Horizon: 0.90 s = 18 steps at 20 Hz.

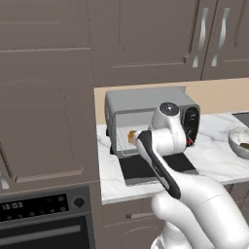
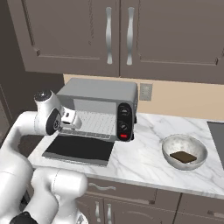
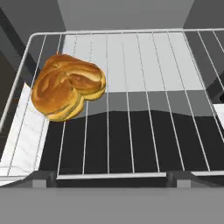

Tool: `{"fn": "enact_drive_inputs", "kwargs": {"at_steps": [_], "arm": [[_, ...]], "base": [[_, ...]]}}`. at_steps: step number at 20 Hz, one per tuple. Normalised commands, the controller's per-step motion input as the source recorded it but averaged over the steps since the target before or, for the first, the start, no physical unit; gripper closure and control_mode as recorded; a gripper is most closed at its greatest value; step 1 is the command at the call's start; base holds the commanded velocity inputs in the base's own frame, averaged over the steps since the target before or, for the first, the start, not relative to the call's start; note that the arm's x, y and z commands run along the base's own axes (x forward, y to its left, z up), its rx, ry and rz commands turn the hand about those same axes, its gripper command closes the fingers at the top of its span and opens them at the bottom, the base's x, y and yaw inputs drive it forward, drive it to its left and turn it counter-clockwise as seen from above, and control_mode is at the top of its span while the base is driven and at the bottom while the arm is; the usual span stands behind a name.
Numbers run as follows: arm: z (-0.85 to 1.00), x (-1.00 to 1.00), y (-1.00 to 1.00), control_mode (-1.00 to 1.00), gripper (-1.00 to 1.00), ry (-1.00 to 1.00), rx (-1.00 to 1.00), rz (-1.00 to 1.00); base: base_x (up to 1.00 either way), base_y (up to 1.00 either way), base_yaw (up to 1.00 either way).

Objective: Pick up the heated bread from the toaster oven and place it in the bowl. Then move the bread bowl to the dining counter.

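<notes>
Golden, knotted heated bread [image 3: 66, 85].

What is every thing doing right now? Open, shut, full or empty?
toaster oven: door dropped open, flat on the counter.
wire rack: inside the oven, bread on it.
heated bread: lying on the rack, untouched.
bowl: upright on the counter, a flat dark piece inside.
gripper: open, at the oven mouth, holding nothing.
upper cabinets: shut.

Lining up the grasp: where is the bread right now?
The bread lies on the wire rack inside the toaster oven, toward the rack's left edge in the hand view; the left base view shows it just inside the opening.
</notes>
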Motion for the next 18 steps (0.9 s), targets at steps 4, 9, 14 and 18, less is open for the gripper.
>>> {"fn": "enact_drive_inputs", "kwargs": {"at_steps": [4, 9, 14, 18], "arm": [[0.25, 0.47, 0.4, -1.0, -1.0, 0.08, 0.0, -0.06], [0.0, 0.39, 0.14, -1.0, -1.0, 0.14, 0.01, -0.02], [-0.2, 0.28, 0.12, -1.0, -1.0, 0.01, 0.0, 0.0], [-0.32, 0.18, 0.14, -1.0, -1.0, 0.0, 0.0, -0.01]], "base": [[0.0, 0.0, 0.0], [0.0, 0.0, 0.0], [0.0, 0.0, 0.0], [0.0, 0.0, 0.0]]}}
